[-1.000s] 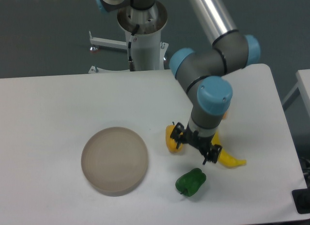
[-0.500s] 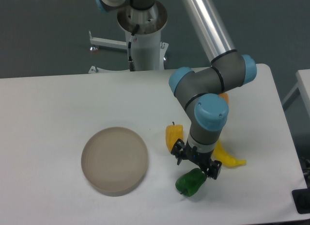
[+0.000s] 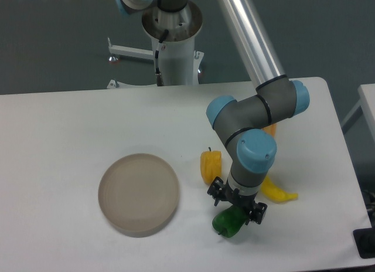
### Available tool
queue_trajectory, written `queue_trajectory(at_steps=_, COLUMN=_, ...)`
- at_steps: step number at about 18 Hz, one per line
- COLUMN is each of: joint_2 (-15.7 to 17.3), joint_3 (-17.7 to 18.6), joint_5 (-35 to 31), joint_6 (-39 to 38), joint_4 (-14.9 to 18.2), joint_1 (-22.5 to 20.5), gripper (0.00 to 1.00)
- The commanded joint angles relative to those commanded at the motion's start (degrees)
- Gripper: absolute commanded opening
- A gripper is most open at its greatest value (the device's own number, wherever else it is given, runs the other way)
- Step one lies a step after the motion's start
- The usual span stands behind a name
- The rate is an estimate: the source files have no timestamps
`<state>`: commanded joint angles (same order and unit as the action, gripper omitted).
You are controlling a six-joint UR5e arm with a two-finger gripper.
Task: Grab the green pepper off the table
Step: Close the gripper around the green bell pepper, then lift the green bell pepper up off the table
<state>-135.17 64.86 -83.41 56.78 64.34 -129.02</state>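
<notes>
The green pepper (image 3: 227,223) lies on the white table (image 3: 70,125) near its front edge, right of centre. My gripper (image 3: 236,204) hangs straight down over the pepper's top, with its two black fingers spread above it. The fingers stand open and are still above the pepper. The gripper body hides the pepper's upper right part.
A yellow bell pepper (image 3: 210,165) stands just left of the arm's wrist. A long yellow banana-shaped piece (image 3: 276,191) lies to the right, partly behind the arm. A round beige plate (image 3: 138,193) sits at the left. An orange item (image 3: 269,130) peeks from behind the arm.
The gripper has moved down and toward the table's front edge, from beside the yellow pieces to directly over the green pepper. The pepper has not moved.
</notes>
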Motion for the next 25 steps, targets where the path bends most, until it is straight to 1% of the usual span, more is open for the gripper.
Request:
queue_trajectory(at_steps=1, joint_2=-0.26, joint_3=0.00, joint_5=0.09, joint_6=0.09, joint_4=0.00, joint_1=0.00, gripper=0.93)
queue_trajectory(at_steps=2, joint_2=-0.27, joint_3=-0.09, joint_5=0.09, joint_6=0.09, joint_4=0.00, joint_1=0.00, gripper=0.73)
queue_trajectory(at_steps=4, joint_2=-0.18, joint_3=-0.09, joint_5=0.09, joint_6=-0.17, joint_4=0.09, joint_1=0.00, gripper=0.43)
queue_trajectory(at_steps=6, joint_2=0.26, joint_3=-0.09, joint_5=1.83, joint_6=-0.44, joint_4=0.09, joint_1=0.00, gripper=0.18)
queue_trajectory(at_steps=7, joint_2=0.61, joint_3=0.35, joint_5=2.37, joint_6=-0.44, joint_4=0.09, joint_1=-0.09, gripper=0.18)
queue_trajectory(at_steps=9, joint_2=2.71, joint_3=1.40, joint_5=2.37, joint_6=-0.61, joint_4=0.70, joint_1=-0.35, gripper=0.18)
queue_trajectory(at_steps=10, joint_2=4.11, joint_3=2.54, joint_5=2.37, joint_6=-0.61, joint_4=0.79, joint_1=-0.61, gripper=0.19)
queue_trajectory(at_steps=11, joint_2=7.00, joint_3=4.90, joint_5=2.29, joint_6=-0.18, joint_4=1.84, joint_1=-1.22, gripper=0.19)
queue_trajectory(at_steps=12, joint_2=9.03, joint_3=6.49, joint_5=2.29, joint_6=0.35, joint_4=3.41, joint_1=-1.84, gripper=0.19)
queue_trajectory(at_steps=13, joint_2=11.92, joint_3=8.07, joint_5=2.11, joint_6=0.96, joint_4=6.30, joint_1=-3.15, gripper=0.19)
queue_trajectory(at_steps=16, joint_2=16.16, joint_3=8.44, joint_5=2.02, joint_6=5.17, joint_4=13.34, joint_1=-5.79, gripper=0.19)
queue_trajectory(at_steps=17, joint_2=17.30, joint_3=8.44, joint_5=1.93, joint_6=6.23, joint_4=15.19, joint_1=-6.93, gripper=0.19)
queue_trajectory(at_steps=20, joint_2=19.42, joint_3=8.44, joint_5=1.67, joint_6=10.00, joint_4=18.71, joint_1=-9.84, gripper=0.19)
queue_trajectory(at_steps=21, joint_2=20.03, joint_3=8.52, joint_5=1.50, joint_6=12.80, joint_4=18.89, joint_1=-10.63, gripper=0.19)
queue_trajectory(at_steps=22, joint_2=20.21, joint_3=8.61, joint_5=1.32, joint_6=17.53, joint_4=18.90, joint_1=-11.42, gripper=0.19)
queue_trajectory(at_steps=23, joint_2=20.12, joint_3=8.87, joint_5=0.19, joint_6=20.36, joint_4=18.81, joint_1=-11.60, gripper=0.18)
queue_trajectory(at_steps=25, joint_2=20.12, joint_3=9.84, joint_5=-4.89, joint_6=23.98, joint_4=18.81, joint_1=-11.78, gripper=0.19)
